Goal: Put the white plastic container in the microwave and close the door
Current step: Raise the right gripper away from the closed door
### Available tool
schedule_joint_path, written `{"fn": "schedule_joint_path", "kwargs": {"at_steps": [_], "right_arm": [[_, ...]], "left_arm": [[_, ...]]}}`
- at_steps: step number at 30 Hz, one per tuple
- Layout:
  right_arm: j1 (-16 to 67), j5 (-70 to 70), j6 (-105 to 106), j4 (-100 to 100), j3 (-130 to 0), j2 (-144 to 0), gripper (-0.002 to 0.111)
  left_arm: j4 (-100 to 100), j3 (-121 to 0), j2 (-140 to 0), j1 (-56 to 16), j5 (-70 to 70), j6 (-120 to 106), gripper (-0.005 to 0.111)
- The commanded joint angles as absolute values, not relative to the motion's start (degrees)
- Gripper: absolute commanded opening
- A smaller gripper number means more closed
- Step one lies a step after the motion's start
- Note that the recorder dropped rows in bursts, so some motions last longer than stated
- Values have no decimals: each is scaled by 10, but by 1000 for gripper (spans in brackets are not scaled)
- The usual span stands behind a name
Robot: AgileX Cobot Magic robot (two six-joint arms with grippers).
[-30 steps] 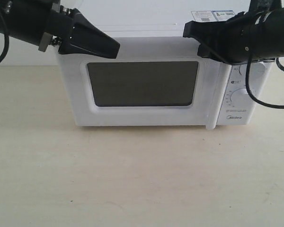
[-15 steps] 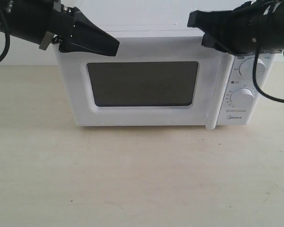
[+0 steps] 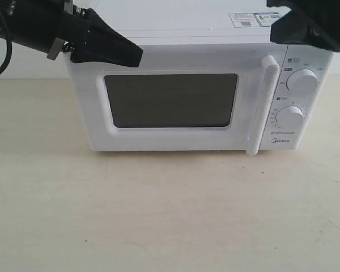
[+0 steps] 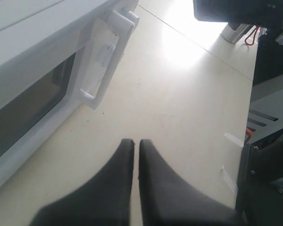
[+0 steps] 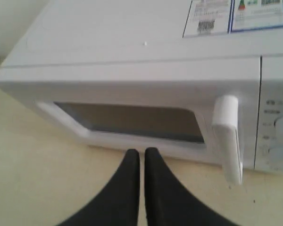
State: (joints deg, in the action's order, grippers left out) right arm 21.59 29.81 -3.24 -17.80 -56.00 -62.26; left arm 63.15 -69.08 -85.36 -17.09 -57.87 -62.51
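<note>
The white microwave (image 3: 192, 54) stands at the back of the table with its door (image 3: 170, 101) shut flush, dark window facing me, white bar handle (image 3: 260, 105) beside two round knobs (image 3: 301, 81). The white plastic container is out of view. My left gripper (image 3: 137, 56) hangs shut in front of the microwave's upper left corner, nothing between its fingers (image 4: 125, 155). My right gripper (image 5: 141, 153) is shut and empty too, raised above the microwave's top right corner; only part of that arm (image 3: 306, 25) shows in the exterior view. The right wrist view looks down on the door (image 5: 132, 122) and handle (image 5: 228, 136).
Pale wooden tabletop (image 3: 170, 209) stretches in front of the microwave. Stickers (image 3: 255, 18) lie on the microwave's top. In the left wrist view the table's far edge (image 4: 236, 84) gives way to dark equipment (image 4: 273, 141).
My right arm has risen and pulled back to the right, uncovering the door handle and both knobs. The left arm has not moved. The door stays shut.
</note>
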Motion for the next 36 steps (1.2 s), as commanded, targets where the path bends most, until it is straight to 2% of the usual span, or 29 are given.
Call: {"fn": "schedule_joint_path", "kwargs": {"at_steps": [1,29,36], "right_arm": [[212,394,-27,-175,-565,-598,0],[212,387,-27,-175,-565,-594,0],[212,387,-26,-162,-565,-538,0]], "left_arm": [[640,-694,-850,-173,-578,-628,4],[640,-694,-850,-173,-578,-628,4],[640,-694,-850,-173,-578,-628,4]]}}
